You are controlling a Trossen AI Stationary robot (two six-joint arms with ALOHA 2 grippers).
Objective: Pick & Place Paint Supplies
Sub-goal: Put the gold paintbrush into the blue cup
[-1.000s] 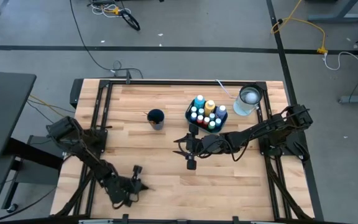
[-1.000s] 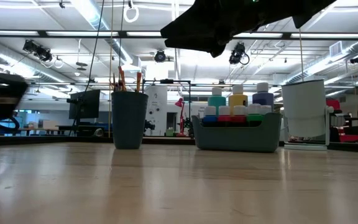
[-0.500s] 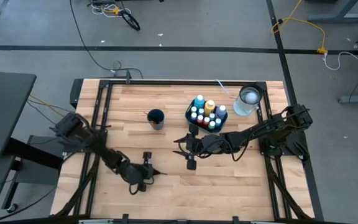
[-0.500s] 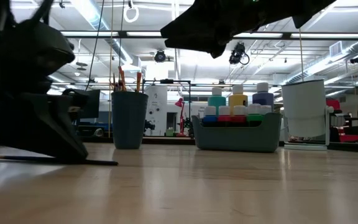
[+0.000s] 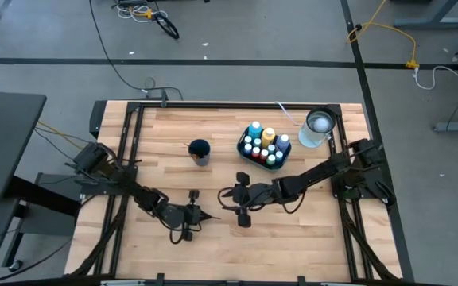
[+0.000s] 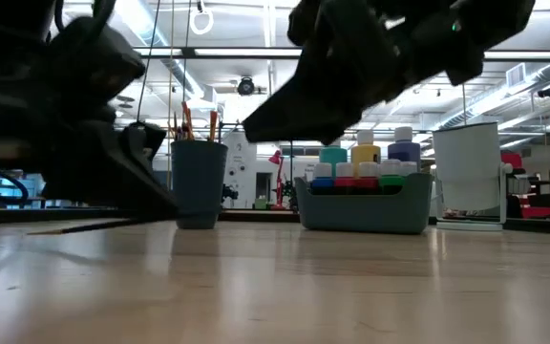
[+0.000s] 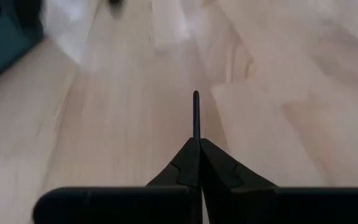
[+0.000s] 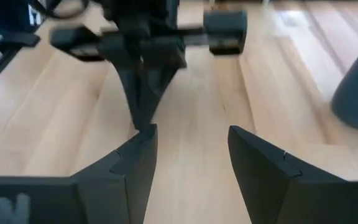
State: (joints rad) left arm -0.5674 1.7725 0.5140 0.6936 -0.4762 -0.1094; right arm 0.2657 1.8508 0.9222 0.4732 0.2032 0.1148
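Paintbrush (image 7: 196, 115) is pinched in my left tool (image 5: 199, 215): the fingers (image 7: 219, 171) are pressed tight together on its thin dark handle, and a short length of it sticks out past the tips over the bare wood of the surface (image 5: 173, 127). That tool sits low over the middle of the near half of the surface, pointing toward my right tool (image 5: 226, 199). My right tool is just beside it, tips facing it, fingers (image 8: 132, 165) spread wide and gripping nothing. Paint bottles (image 5: 261, 144) with white caps stand packed in a dark bin (image 6: 363, 208) at the far right part of the surface, well apart from both tools. More brushes (image 6: 187, 123) stand upright in a dark cup (image 5: 199, 150) left of the bin.
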